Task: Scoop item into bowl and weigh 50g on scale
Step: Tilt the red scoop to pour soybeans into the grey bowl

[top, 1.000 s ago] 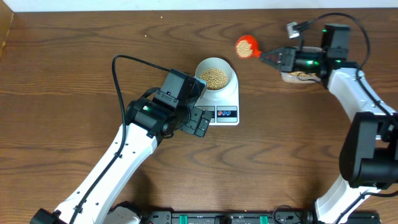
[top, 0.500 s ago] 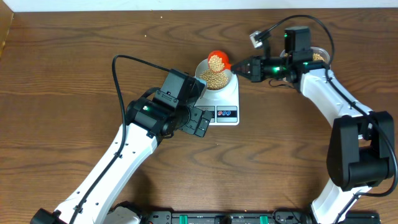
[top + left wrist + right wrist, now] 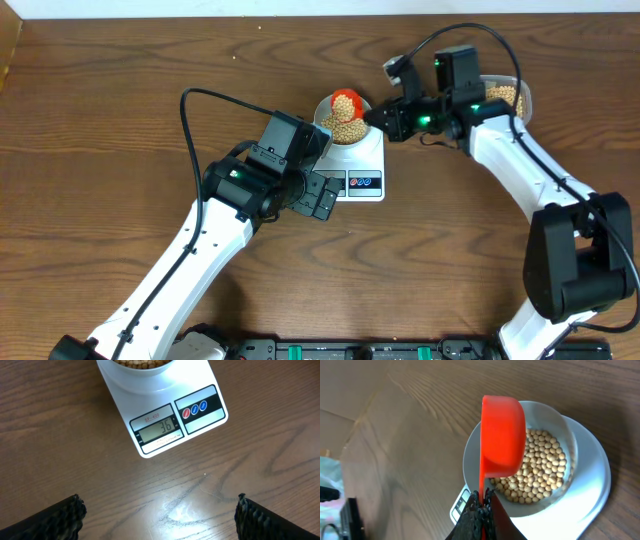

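1. The right gripper [image 3: 481, 497] has its jaws clenched on the handle of an orange scoop [image 3: 502, 435], which is tipped on edge over the bowl [image 3: 555, 412].
2. The soybeans [image 3: 540, 470] lie in the bowl on the scale [image 3: 165, 415], whose display reads 36.
3. The left gripper [image 3: 160, 517] has its jaws released and empty above the table [image 3: 60, 460], just near of the scale.
4. A clear tub [image 3: 523, 92] of beans stands at far right.

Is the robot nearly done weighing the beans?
Partly. Done: the bowl sits on the scale with beans in it, and the display reads 36. In hand: the right gripper holds the red scoop tipped over the bowl. To do: more beans until it shows 50.
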Tool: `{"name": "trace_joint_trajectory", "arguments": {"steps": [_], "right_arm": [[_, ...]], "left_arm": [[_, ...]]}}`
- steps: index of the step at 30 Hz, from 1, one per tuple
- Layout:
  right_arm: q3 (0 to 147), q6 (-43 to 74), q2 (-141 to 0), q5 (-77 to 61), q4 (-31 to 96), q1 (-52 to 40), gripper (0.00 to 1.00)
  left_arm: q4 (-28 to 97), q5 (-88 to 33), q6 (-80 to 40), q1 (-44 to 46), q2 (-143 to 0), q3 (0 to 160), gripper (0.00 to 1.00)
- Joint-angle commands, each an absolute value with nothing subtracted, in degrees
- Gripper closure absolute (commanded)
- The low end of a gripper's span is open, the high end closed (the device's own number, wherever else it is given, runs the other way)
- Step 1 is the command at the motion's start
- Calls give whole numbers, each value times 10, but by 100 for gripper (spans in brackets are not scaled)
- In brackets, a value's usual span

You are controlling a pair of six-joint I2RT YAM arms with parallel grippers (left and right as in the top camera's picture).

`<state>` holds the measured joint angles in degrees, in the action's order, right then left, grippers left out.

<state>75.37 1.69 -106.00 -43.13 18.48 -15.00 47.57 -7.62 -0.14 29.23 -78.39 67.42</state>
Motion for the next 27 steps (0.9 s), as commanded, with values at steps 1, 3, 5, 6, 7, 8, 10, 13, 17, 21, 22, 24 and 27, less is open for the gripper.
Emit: {"name": "trace_joint_trajectory", "arguments": {"steps": [1, 3, 5, 6, 7, 8, 10, 13, 17, 21, 22, 24, 27], "right_arm": [[761, -10, -1035, -404, 184, -155, 98], [761, -10, -1033, -397, 184, -155, 98], [761, -14, -1030, -391, 186, -155, 99], [761, -15, -1030, -391, 186, -155, 98], [761, -15, -1028, -391, 186, -155, 98], [761, -17, -1027, -391, 187, -155, 99], [761, -23, -1025, -389, 187, -156, 98], [761, -25, -1023, -379, 187, -158, 99], [761, -39, -1019, -361, 192, -165, 98], [761, -45, -1013, -339, 192, -174, 99], [761, -52, -1011, -332, 193, -176, 98], [761, -60, -1007, -319, 196, -181, 99], [761, -64, -999, -296, 200, -190, 99]], "left_arm": [[477, -79, 2, 289, -783, 673, 2], [477, -79, 2, 289, -783, 673, 2], [477, -79, 2, 289, -784, 673, 2], [477, -79, 2, 289, -783, 673, 2], [477, -79, 2, 289, -783, 673, 2], [477, -79, 2, 289, -783, 673, 2], [477, -79, 2, 289, -783, 673, 2], [477, -79, 2, 289, -783, 673, 2], [477, -79, 2, 289, -783, 673, 2], [477, -79, 2, 289, -783, 673, 2], [477, -79, 2, 289, -784, 673, 2], [477, -79, 2, 289, -783, 673, 2], [477, -79, 2, 289, -783, 673, 2]]}}
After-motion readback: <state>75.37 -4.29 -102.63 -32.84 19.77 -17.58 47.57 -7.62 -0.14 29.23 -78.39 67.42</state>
